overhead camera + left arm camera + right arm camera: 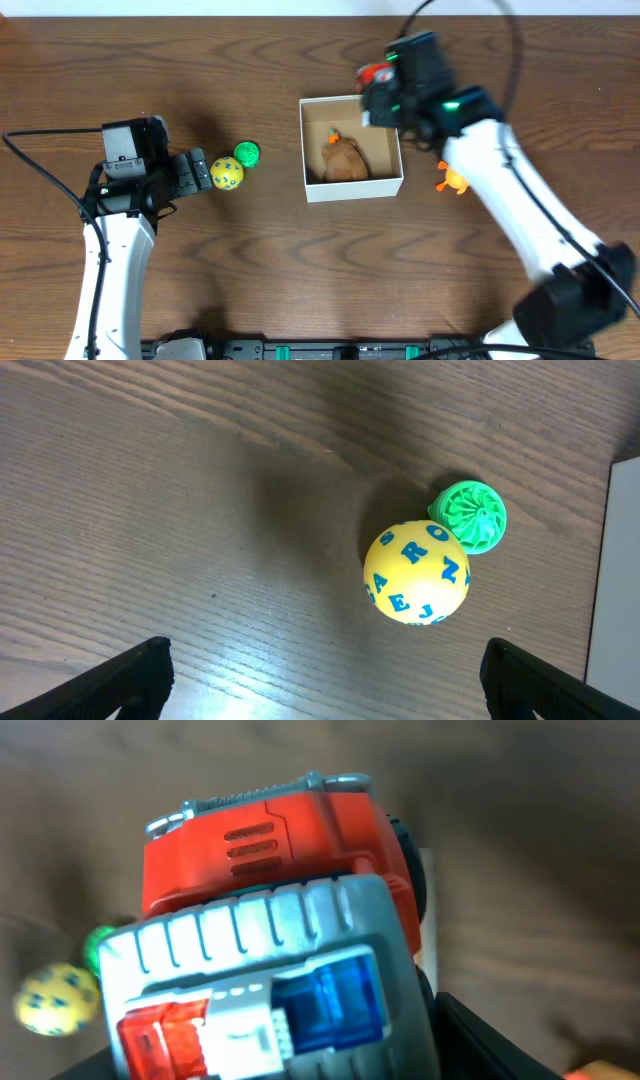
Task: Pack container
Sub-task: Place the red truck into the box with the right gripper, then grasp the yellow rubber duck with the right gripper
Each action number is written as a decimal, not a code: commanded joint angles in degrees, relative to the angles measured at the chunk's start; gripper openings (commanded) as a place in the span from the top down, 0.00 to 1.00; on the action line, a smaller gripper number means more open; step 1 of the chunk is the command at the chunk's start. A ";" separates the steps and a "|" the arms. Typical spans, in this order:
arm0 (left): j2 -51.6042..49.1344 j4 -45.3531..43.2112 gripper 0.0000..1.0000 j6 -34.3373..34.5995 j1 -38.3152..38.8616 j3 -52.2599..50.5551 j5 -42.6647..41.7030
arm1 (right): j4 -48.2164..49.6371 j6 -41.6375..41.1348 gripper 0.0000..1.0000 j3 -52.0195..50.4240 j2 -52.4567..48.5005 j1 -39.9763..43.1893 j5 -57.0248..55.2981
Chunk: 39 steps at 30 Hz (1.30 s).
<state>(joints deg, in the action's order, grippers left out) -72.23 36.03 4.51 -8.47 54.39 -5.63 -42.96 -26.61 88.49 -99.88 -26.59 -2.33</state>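
Observation:
The container (310, 150), a small white box with a tan inside, sits mid-table and holds a brown toy (346, 160). My right gripper (378, 88) is shut on a red and grey toy car (270, 920), held above the box's far right corner. The car fills the right wrist view. A yellow ball with blue letters (227, 175) and a green ridged toy (247, 153) lie left of the box. My left gripper (200, 172) is open beside the ball. In the left wrist view the ball (416, 573) and green toy (470, 515) lie ahead of the open fingers (325, 680).
An orange toy (452, 181) lies on the table right of the box. The box's white wall (615, 570) shows at the right edge of the left wrist view. The right arm slants over the table's right side.

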 commanded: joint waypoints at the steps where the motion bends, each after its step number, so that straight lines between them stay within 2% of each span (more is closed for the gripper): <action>1: -0.35 0.20 0.02 0.52 -0.24 1.03 0.04 | -0.22 -3.39 0.44 -0.46 -4.17 -2.05 -5.42; 4: -0.35 0.20 0.02 0.52 -0.24 1.03 0.04 | -0.28 -4.04 0.39 -0.46 -6.73 -2.36 -5.38; 6: -0.35 0.20 0.02 0.52 -0.24 1.03 0.04 | -0.52 -4.26 0.31 -0.46 -7.67 -2.29 -5.40; 12: -0.35 0.20 0.02 0.52 -0.24 1.03 0.04 | 0.57 -3.78 0.19 -0.42 -7.52 -2.25 -5.40; 14: -0.35 0.20 0.02 0.52 -0.24 1.03 0.04 | 0.96 -2.56 0.11 -0.42 -6.84 -2.23 -5.55; 19: -0.35 0.20 0.02 0.52 -0.24 1.03 0.04 | -0.24 -2.47 0.10 -0.39 -3.43 -1.42 -9.64; 23: -0.35 0.20 0.02 0.52 -0.24 1.03 0.04 | -4.20 -2.73 0.10 -0.39 1.53 2.84 -12.87; 28: -0.35 0.20 0.02 0.52 -0.24 1.03 0.04 | -11.87 -4.87 0.08 -0.42 6.03 13.18 -8.28; 33: -0.35 0.20 0.02 0.52 -0.24 1.03 0.04 | -17.59 -3.96 0.05 -1.70 5.22 21.38 -4.24; 39: -0.35 0.20 0.02 0.52 -0.24 1.03 0.04 | -14.62 -0.55 0.02 -10.43 4.13 22.64 0.04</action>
<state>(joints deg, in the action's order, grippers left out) -72.23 36.03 4.51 -8.47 54.39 -5.63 -58.63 -29.02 82.06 -94.43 -3.66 -5.74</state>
